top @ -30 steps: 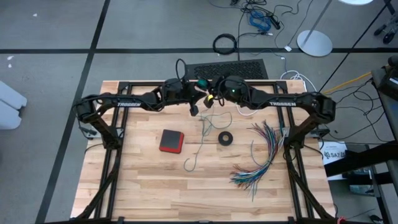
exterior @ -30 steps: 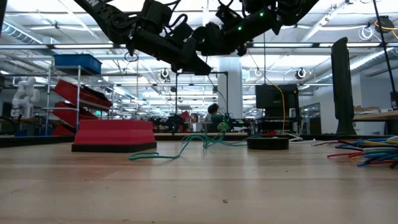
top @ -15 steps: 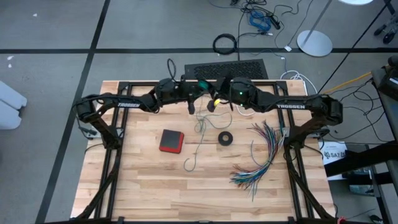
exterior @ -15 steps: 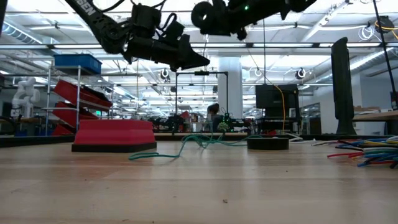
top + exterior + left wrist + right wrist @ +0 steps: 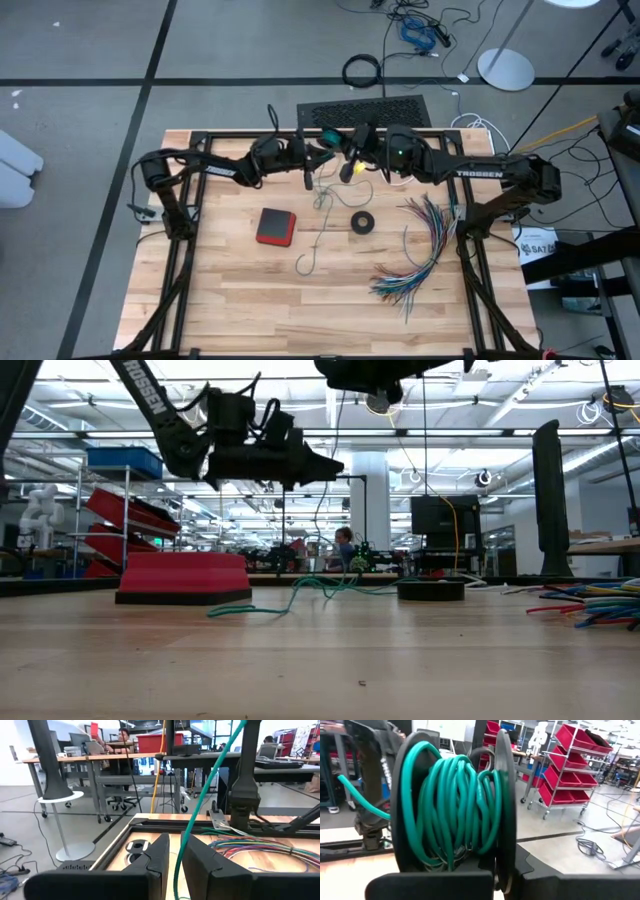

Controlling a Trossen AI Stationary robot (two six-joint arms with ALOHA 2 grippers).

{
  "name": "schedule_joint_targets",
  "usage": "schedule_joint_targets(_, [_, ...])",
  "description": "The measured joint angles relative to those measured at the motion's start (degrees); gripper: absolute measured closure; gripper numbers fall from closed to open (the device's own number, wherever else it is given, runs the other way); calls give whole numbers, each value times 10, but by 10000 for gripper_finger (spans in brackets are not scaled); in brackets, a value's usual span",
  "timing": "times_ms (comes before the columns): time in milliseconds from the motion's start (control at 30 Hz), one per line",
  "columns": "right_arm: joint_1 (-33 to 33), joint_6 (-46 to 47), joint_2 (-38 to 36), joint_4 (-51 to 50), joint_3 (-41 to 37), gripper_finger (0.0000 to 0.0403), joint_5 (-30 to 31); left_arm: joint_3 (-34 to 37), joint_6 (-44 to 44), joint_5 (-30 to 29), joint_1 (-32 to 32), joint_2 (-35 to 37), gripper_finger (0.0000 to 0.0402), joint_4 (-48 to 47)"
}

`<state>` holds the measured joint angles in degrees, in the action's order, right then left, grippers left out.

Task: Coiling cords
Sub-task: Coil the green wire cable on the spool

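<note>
Both arms are raised over the far middle of the table (image 5: 240,300), grippers facing each other and close together.

Left gripper (image 5: 172,855): fingers slightly apart, with the green cord (image 5: 210,785) running up through the narrow gap between them. Whether the fingers actually press on the cord cannot be told.

Right gripper (image 5: 502,865): fingers pressed together on a dark ring (image 5: 502,795) that carries many wound turns of the green cord. One strand leaves the winding and runs across toward the left gripper.

Below the two grippers, the loose remainder of the green cord lies in slack bends on the table. Its free end finishes just beside a red block (image 5: 275,226). A small black ring (image 5: 362,222) lies near the cord on the right gripper's side. A fanned bundle of coloured wires (image 5: 420,250) lies beyond it.
</note>
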<state>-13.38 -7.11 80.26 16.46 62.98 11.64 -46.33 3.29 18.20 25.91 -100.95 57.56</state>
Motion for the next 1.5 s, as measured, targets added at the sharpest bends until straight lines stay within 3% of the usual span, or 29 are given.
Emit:
schedule_joint_targets(367, [11,-10,-2,-24,0,403,4,0,0,32,30,-10,349,4])
schedule_joint_targets(567, [11,-11,-2,-45,0,403,5,0,-1,117,49,-10,352,-10])
schedule_joint_targets(1233, [11,-11,-2,-56,0,403,6,0,4,131,51,-56,351,-42])
schedule_joint_targets(1500, [11,-11,-1,-93,0,403,8,0,4,142,72,-56,394,-42])
